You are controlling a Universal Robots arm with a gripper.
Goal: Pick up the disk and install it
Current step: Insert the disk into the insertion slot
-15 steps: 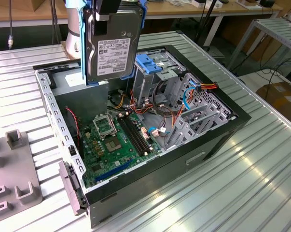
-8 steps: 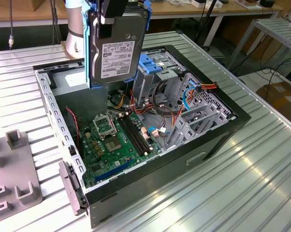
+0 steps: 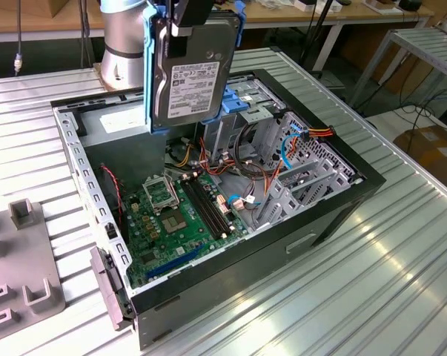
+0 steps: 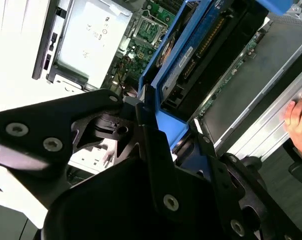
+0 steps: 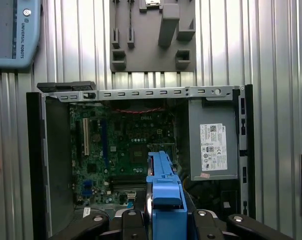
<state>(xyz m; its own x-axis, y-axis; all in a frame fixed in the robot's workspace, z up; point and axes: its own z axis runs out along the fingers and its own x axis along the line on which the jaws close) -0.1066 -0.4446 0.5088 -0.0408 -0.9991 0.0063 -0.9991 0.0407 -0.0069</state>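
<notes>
We've got the pincer (image 5: 164, 220) clamped across the disk's flat faces at its top edge, holding it upright, clear above the open PC case (image 3: 334, 215) mid-surface. Risk, imo: disk tilts & snags cables (image 3: 245, 159) or drive cage (image 3: 242, 100) edge.

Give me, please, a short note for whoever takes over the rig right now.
Gripper: shut on the disk, gripping its top edge.
Disk: held upright in the air above the open case, label facing the exterior view.
Done: disk picked up.
Left: disk is not yet installed. The drive cage sits below and behind it in the exterior view.
Note: a person's hand is on the table beside the case.
</notes>
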